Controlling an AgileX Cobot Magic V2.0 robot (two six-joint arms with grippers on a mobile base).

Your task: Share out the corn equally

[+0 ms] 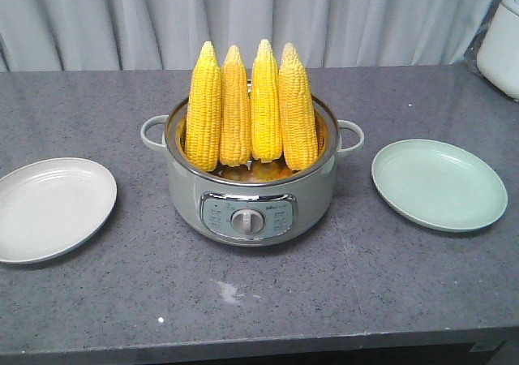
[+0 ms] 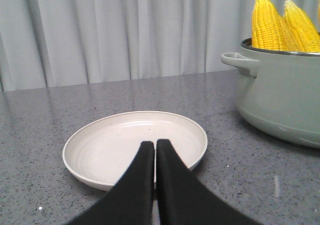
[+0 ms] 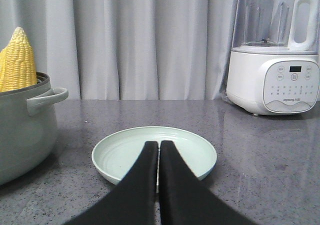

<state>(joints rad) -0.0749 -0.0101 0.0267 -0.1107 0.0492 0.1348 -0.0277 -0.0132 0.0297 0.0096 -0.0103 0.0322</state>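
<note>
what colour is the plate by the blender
Pale mint green plate, clearest in the right wrist view.

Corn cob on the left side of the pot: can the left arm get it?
Probably yes. That cob stands upright, poking high above the pot rim, with nothing covering it. The left gripper, shut near the white plate, has nothing between it and the pot. It would need to open first.
</note>
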